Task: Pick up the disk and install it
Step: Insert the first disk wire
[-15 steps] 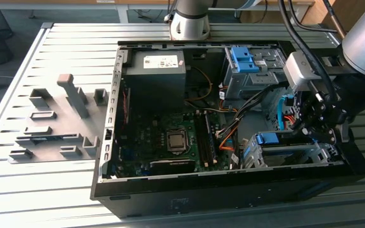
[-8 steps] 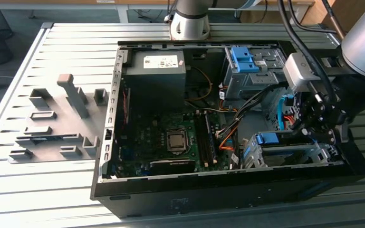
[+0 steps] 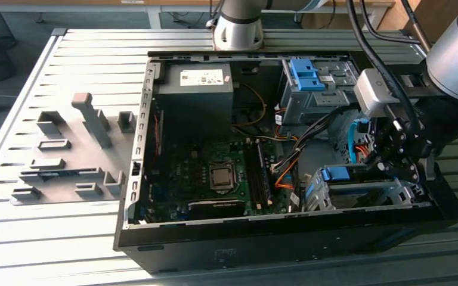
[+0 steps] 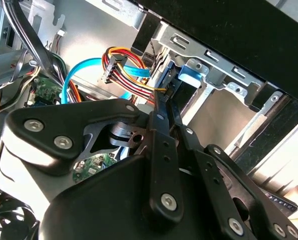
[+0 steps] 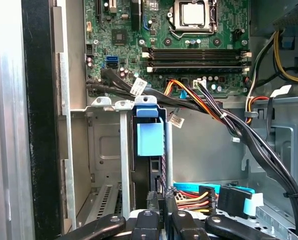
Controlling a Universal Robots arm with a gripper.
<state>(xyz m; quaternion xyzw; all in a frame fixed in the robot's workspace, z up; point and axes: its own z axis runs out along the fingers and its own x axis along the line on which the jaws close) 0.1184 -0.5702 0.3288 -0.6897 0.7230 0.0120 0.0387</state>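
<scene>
Exterior view: high, looking down over whole open computer case [image 3: 293, 238]. Both wrist views: close inside, sharing drive cage [image 5: 113, 150] with blue tab [image 4: 191, 75].

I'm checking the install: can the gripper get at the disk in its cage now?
Probably yes: the gripper is right at the disk in the drive cage, cables lying beside, not between.

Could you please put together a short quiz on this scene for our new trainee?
1. True or false: the gripper hangs over the motherboard's processor socket.
2. What colour is the plastic tab on the disk standing in the drive cage? A red, B blue, C yellow.
3. What lies on the table at the exterior view's left of the computer case?

Key: 1 false, it is at the drive cage. 2 B. 3 a grey slotted tray.
</scene>
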